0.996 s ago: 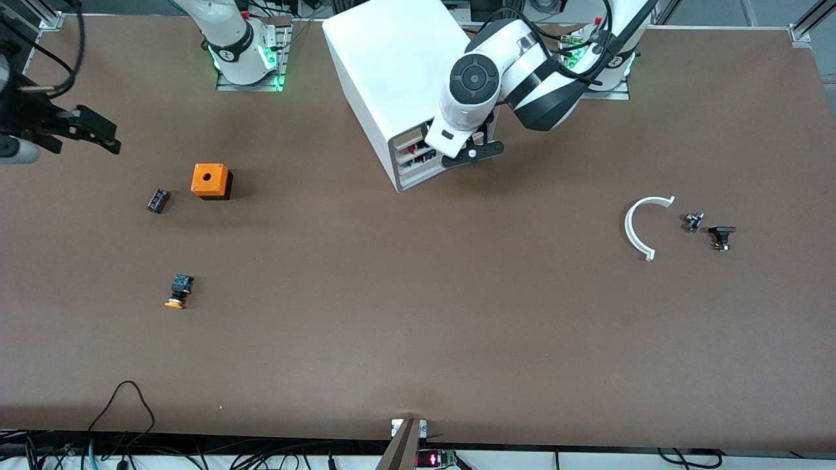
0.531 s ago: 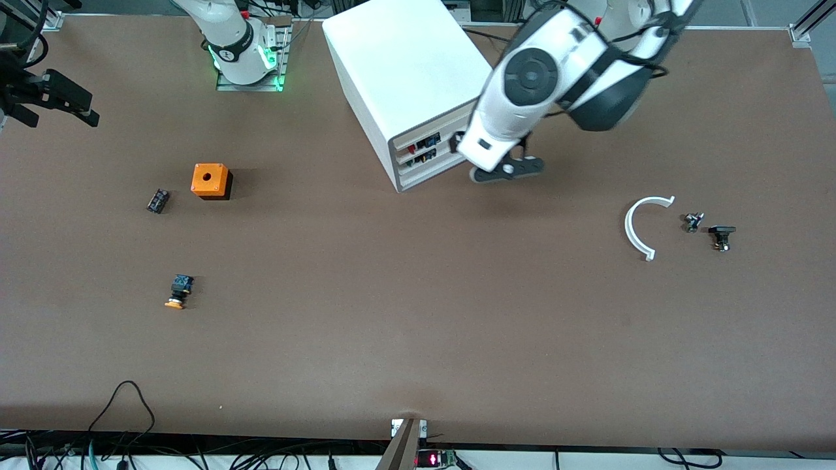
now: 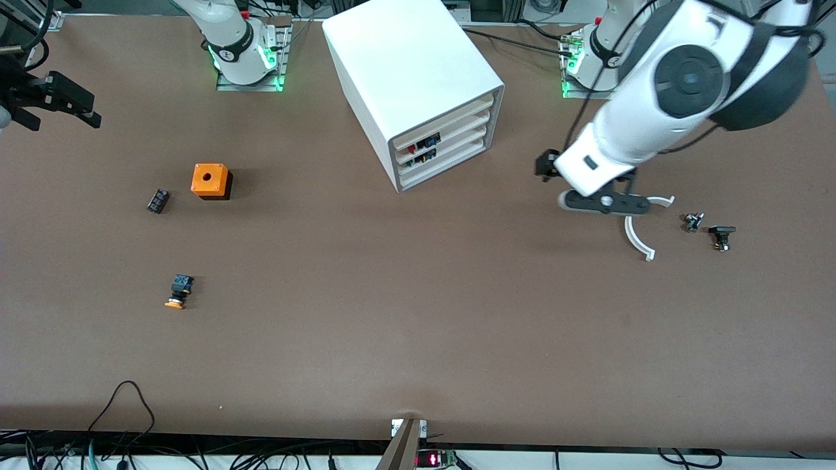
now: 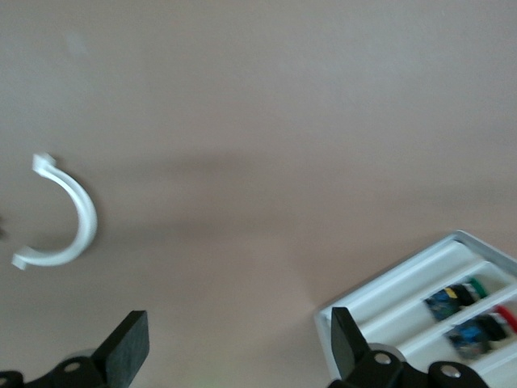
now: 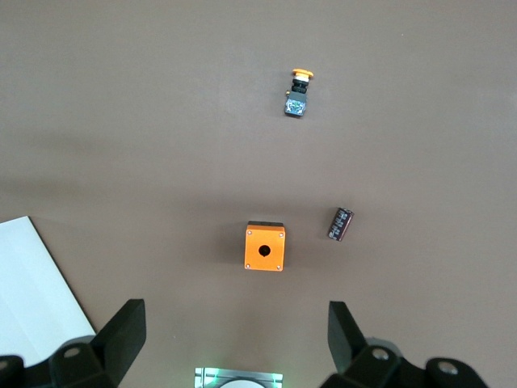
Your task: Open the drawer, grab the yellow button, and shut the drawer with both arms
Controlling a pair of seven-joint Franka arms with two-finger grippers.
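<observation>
The button (image 3: pixel 177 292), orange-yellow cap on a black body, lies on the table toward the right arm's end, nearer the front camera than the orange box; it also shows in the right wrist view (image 5: pixel 299 93). The white drawer cabinet (image 3: pixel 418 78) stands at the middle of the table, its drawers (image 3: pixel 447 151) pushed in. My left gripper (image 3: pixel 604 202) hangs open and empty over the white arc piece (image 3: pixel 643 238); its fingers (image 4: pixel 129 347) stand wide apart. My right gripper (image 3: pixel 65 101) waits open and empty high over the right arm's end; its fingers (image 5: pixel 121 335) are spread.
An orange box with a round hole (image 3: pixel 210 181) and a small flat black component (image 3: pixel 157 200) lie beside each other. Two small dark parts (image 3: pixel 693 222) (image 3: pixel 721 236) lie beside the arc. The left wrist view shows the arc (image 4: pixel 69 218) and the cabinet's drawer fronts (image 4: pixel 436 303).
My left gripper has swung away from the cabinet's drawer fronts toward the left arm's end, ending over the white arc. My right gripper drew back slightly, then stayed still.
</observation>
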